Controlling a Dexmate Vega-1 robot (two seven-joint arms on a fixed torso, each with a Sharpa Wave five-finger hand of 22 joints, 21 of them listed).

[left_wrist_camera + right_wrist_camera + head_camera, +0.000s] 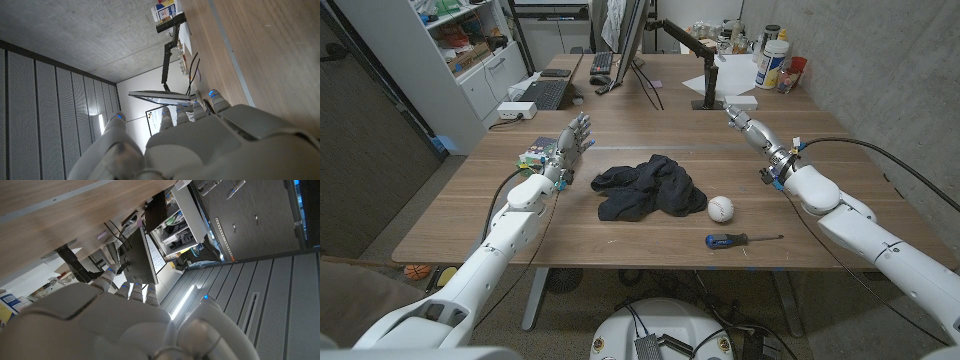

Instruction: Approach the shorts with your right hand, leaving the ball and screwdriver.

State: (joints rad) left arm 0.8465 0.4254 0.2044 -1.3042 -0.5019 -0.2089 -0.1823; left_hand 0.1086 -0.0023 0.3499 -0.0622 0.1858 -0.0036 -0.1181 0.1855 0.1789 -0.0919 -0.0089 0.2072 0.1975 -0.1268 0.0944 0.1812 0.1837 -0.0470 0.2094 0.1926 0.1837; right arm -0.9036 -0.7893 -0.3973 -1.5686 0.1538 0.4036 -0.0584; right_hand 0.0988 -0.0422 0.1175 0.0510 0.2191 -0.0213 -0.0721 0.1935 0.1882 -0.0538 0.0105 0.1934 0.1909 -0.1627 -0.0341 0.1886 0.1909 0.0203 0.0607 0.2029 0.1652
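The right hand [743, 121] was stretched out over the far right part of the wooden surface [820, 215], its fingers extended, close together and holding nothing; it was well apart from the task's things, and the right wrist view showed only the palm of that hand [100, 325] with the fingers reaching toward a monitor [142, 255]. The left hand [570, 140] stood on the left side of the surface with its fingers spread and straight, also holding nothing, just beside a small colourful object [533, 158] that was too small to identify. Between the two arms, the dark shorts [648, 187] lay crumpled near the middle of the surface. The white ball [721, 208] sat just beside the shorts on their right, and the screwdriver [742, 239], with a blue and black handle, lay nearer the front edge, close to the ball but not touching it. A laptop [542, 93], a keyboard [602, 62] and bottles [775, 60] stood at the far end.
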